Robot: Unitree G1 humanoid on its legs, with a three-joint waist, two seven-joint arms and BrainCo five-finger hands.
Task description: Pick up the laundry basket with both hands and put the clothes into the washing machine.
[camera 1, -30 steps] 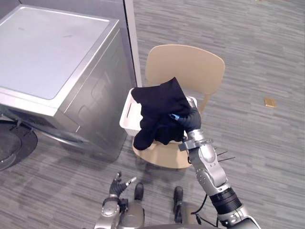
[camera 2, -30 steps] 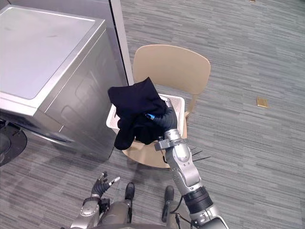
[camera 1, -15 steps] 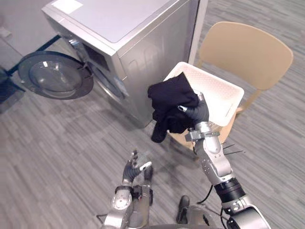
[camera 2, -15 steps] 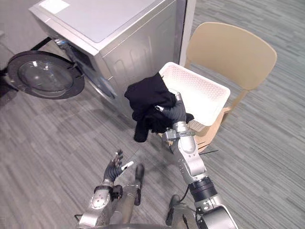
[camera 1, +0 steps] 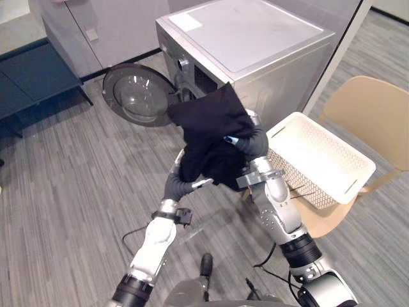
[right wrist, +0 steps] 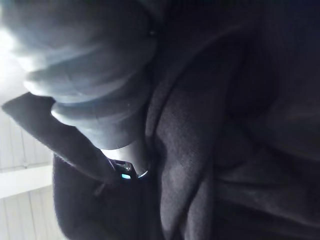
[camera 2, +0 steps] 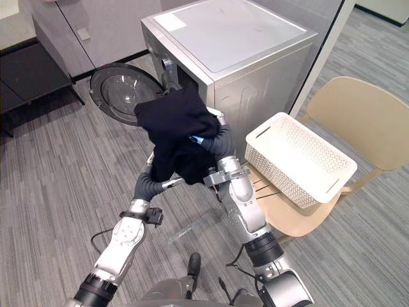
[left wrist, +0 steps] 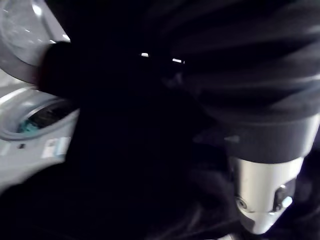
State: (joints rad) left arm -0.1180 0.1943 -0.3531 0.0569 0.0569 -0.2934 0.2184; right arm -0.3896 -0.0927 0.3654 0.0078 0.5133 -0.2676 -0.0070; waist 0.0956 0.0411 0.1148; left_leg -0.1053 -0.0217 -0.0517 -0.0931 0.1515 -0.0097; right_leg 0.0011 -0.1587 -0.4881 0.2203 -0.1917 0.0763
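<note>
A black garment (camera 1: 211, 131) hangs bunched in the air in front of the silver washing machine (camera 1: 255, 45). My right hand (camera 1: 250, 144) is shut on it from the right side, and cloth wraps round its fingers (right wrist: 125, 160) in the right wrist view. My left hand (camera 1: 176, 185) is raised beneath the garment, its fingers spread open at the cloth's lower edge. The machine's round door (camera 1: 136, 96) stands open to the left, beside the drum opening (camera 1: 185, 89). The white laundry basket (camera 1: 307, 182) sits on a beige chair (camera 1: 377, 115) to my right, and its inside looks empty.
A dark blue low bench (camera 1: 32, 73) stands at the far left, with grey cabinets (camera 1: 108, 25) behind it. A pale partition post (camera 1: 335, 54) rises right of the machine. Grey striped floor lies open in front of the door.
The camera has swung left, so the machine's open door is now ahead. My right hand has carried the garment away from the basket toward the machine. My left hand has risen under the cloth.
</note>
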